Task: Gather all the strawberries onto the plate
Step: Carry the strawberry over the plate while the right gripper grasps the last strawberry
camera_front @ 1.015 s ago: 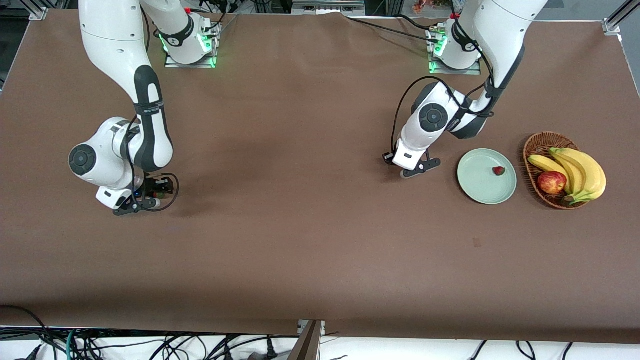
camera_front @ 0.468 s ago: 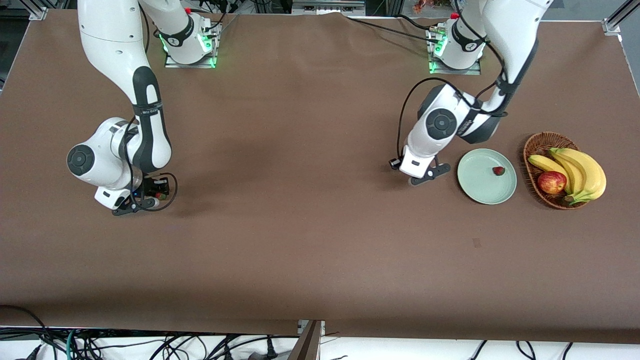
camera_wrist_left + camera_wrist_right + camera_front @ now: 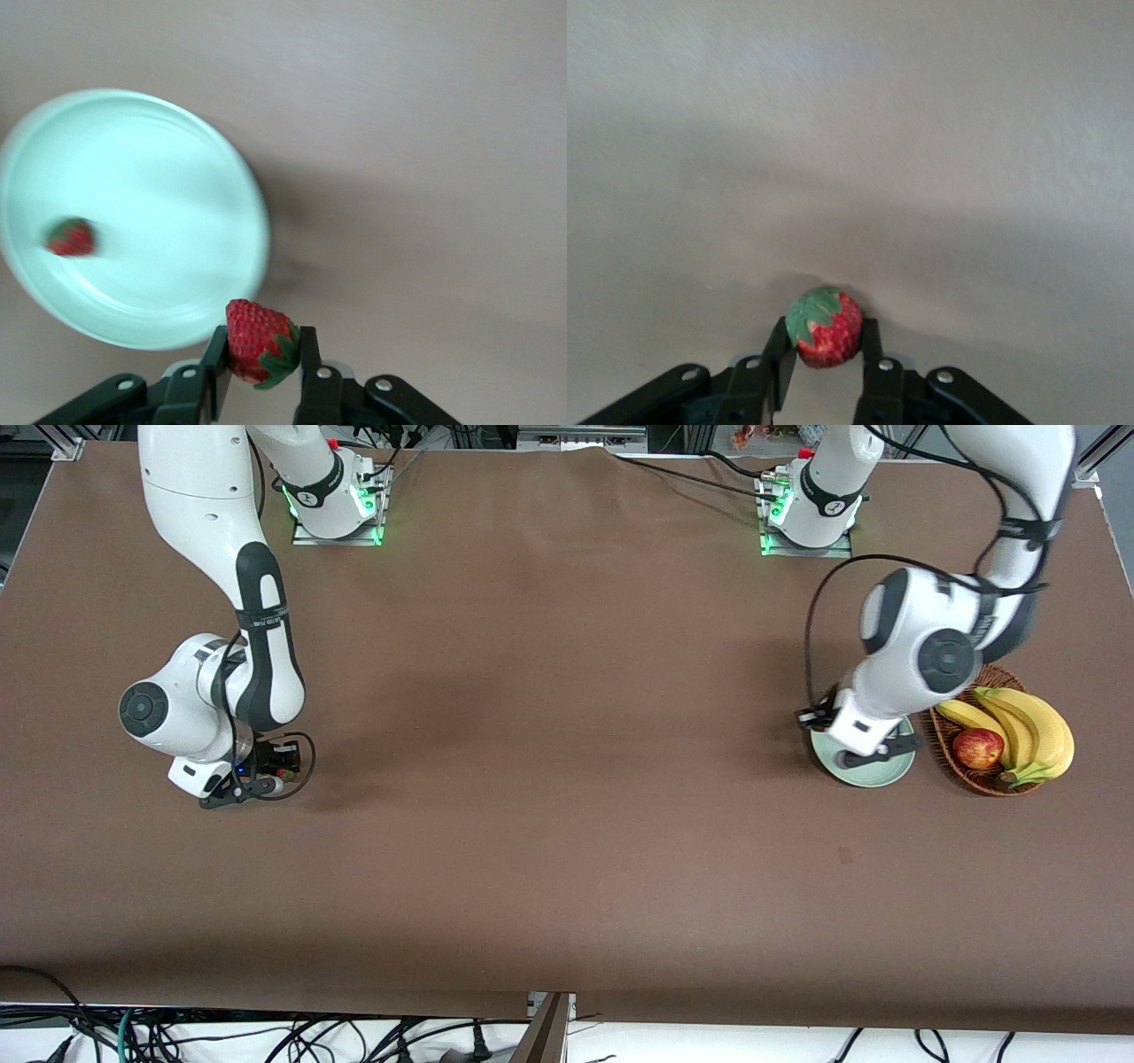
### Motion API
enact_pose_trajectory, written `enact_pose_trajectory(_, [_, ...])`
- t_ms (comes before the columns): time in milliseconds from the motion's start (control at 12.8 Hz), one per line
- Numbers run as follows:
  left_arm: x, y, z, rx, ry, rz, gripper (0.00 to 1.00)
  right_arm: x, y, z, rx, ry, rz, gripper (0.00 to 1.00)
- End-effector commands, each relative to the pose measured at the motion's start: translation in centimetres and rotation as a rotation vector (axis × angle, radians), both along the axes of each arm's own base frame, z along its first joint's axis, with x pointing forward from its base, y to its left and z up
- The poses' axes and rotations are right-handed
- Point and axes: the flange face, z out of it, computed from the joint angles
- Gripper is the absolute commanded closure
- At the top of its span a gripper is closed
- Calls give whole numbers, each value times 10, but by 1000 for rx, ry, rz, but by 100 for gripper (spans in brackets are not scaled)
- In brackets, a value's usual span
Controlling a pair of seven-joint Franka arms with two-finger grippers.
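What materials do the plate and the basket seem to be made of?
The plate looks like glazed ceramic or smooth plastic: plain mint-green with soft shine, so which one is unclear. The basket looks like woven wicker: brown, matte, with visible plaited strands along its rim.

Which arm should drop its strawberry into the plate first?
The left: its end effector holds a strawberry at the plate, where one berry lies. The right end effector grips its strawberry at the right arm's end of the table.

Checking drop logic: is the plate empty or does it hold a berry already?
Not empty. One strawberry lies in the plate. A second strawberry is pinched in the left gripper by the plate's rim, not yet dropped.
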Motion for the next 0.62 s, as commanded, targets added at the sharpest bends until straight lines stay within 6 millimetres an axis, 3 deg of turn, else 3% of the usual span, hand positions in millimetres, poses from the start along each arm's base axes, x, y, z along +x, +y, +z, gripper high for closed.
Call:
enact_pose_trajectory(0, [-5, 57, -10, -36, 22, -90, 81, 16, 53, 22, 36, -31, -13, 84])
enact_pose_trajectory(156, [-5, 84, -32, -39, 30, -126, 80, 29, 105, 44, 58, -50, -83, 84])
enact_pose_trajectory(234, [-6, 96, -48, -37, 31, -130, 78, 35, 141, 53, 69, -62, -140, 84])
enact_pose_trajectory(390, [-11, 100, -69, -35, 32, -143, 77, 36, 229, 56, 115, -66, -244, 83])
enact_pose_trajectory(547, [-11, 100, -78, -32, 32, -146, 73, 27, 302, 55, 173, -37, -365, 83])
